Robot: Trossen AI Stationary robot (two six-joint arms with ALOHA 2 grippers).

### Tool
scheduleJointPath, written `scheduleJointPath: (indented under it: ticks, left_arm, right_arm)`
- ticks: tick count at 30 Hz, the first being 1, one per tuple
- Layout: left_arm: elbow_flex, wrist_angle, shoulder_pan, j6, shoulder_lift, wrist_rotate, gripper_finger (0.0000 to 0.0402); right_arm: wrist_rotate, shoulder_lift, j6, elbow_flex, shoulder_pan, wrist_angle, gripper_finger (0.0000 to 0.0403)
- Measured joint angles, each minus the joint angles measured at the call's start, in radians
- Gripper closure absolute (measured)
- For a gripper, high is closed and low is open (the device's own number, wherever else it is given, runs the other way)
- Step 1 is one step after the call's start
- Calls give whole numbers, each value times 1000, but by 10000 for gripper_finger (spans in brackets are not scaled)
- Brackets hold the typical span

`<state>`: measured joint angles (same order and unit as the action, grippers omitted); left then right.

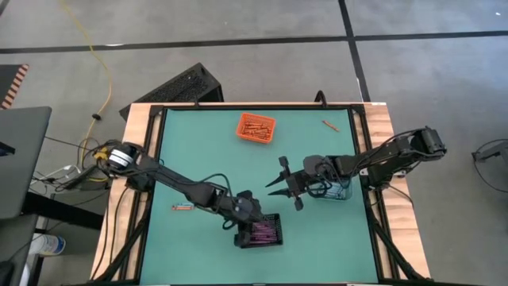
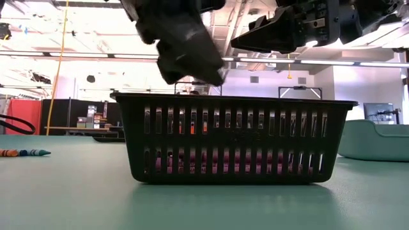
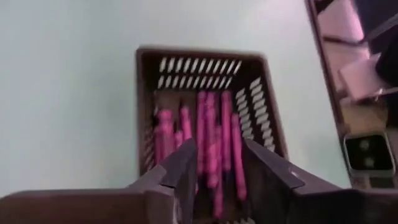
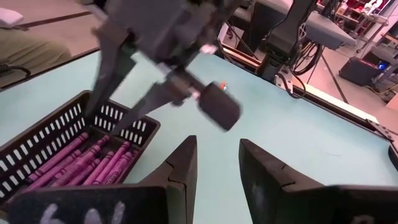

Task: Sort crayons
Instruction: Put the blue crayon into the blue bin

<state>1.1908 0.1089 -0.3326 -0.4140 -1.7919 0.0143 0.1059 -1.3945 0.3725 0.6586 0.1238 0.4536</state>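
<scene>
A black slotted bin (image 1: 262, 233) near the table's front holds several purple crayons (image 3: 211, 146), which also show in the right wrist view (image 4: 93, 163). My left gripper (image 1: 248, 216) hangs open just above the bin's left part, fingers pointing down into it (image 3: 217, 158), with nothing between them. My right gripper (image 1: 279, 185) is open and empty (image 4: 217, 158), up off the table between the black bin and a teal bin (image 1: 333, 189). An orange bin (image 1: 255, 128) at the far side holds orange crayons.
Loose crayons (image 1: 183, 207) lie on the mat left of the black bin, seen also in the low view (image 2: 22, 153). One orange crayon (image 1: 330, 125) lies at the far right. The wooden table frame (image 1: 143, 159) borders the green mat.
</scene>
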Motion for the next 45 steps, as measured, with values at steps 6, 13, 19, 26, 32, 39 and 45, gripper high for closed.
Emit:
scheduleJointPath:
  ticks: [6, 13, 19, 26, 32, 39, 45]
  left_arm:
    - [0, 199, -14, 9, 118, -133, 281]
    - [0, 619, -68, -136, 245, -356, 281]
    - [-34, 819, -113, -292, 238, -366, 280]
    - [-235, 804, -125, -362, 247, -292, 280]
    - [-431, 592, -112, -379, 302, -220, 280]
    - [-566, 415, -108, -388, 390, -205, 281]
    - [-613, 413, -108, -433, 418, -180, 288]
  right_arm:
    - [0, 0, 0, 0, 0, -1, 286]
    - [0, 0, 1, 0, 0, -5, 286]
    - [0, 0, 2, 0, 0, -7, 286]
    - [0, 0, -3, 0, 0, -6, 286]
    - [0, 0, -4, 0, 0, -8, 286]
    - [0, 0, -4, 0, 0, -8, 286]
    - [0, 0, -3, 0, 0, -8, 286]
